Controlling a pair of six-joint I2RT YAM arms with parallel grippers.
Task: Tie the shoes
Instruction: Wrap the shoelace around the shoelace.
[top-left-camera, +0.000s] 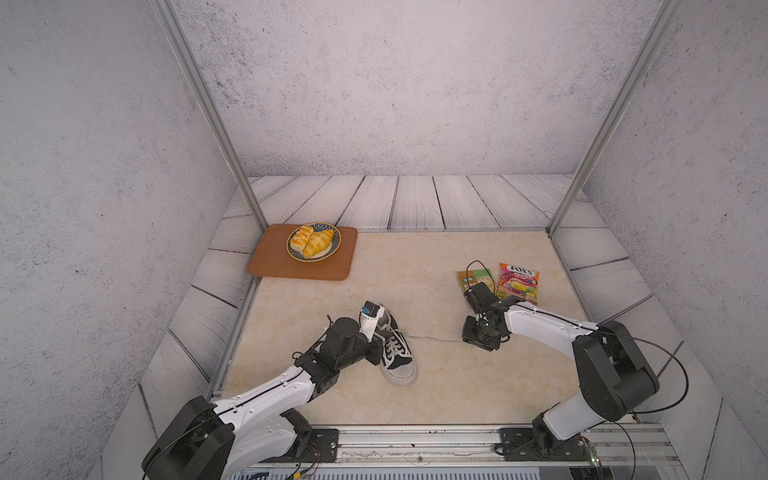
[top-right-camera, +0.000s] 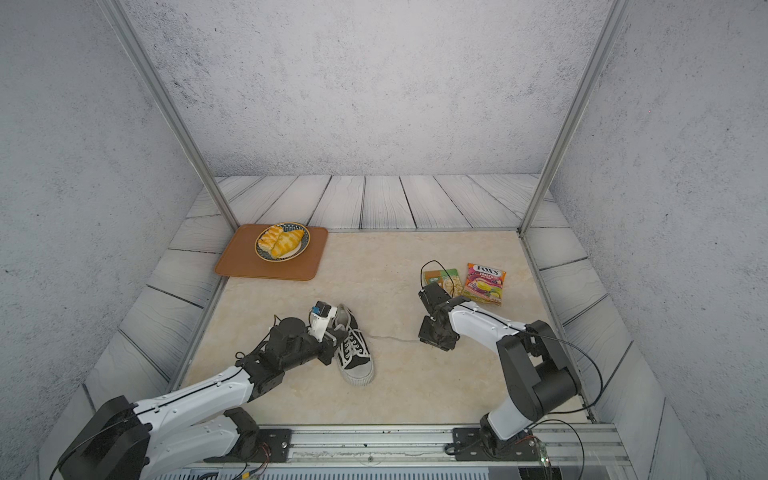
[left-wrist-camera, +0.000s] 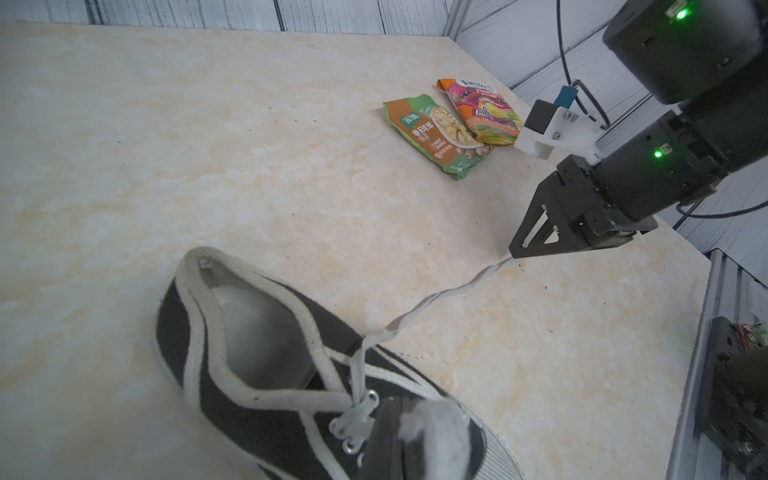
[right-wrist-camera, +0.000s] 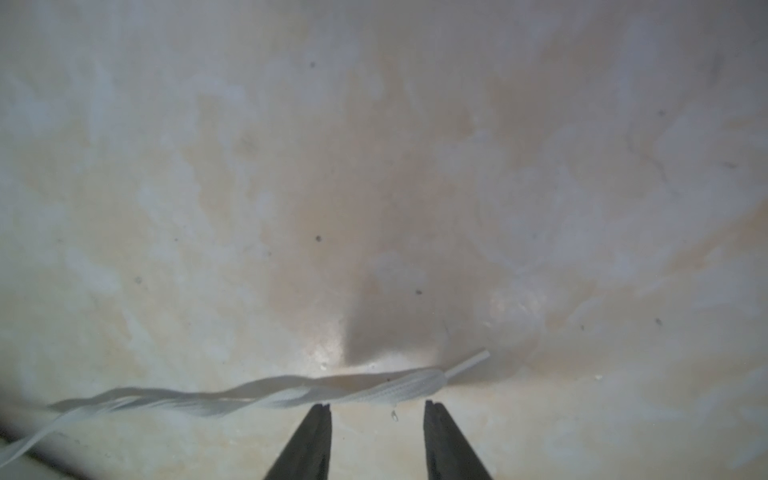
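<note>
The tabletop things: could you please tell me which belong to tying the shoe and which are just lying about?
Job: black sneaker; its loose white lace.
Lying about: brown tray; plate of pastries; green snack packet; Fox's candy bag.

I see free tabletop (top-left-camera: 415, 270) from the shoe (top-left-camera: 399, 357) back to the tray (top-left-camera: 299, 270); the lace (top-left-camera: 432, 338) lies stretched on its right.
</note>
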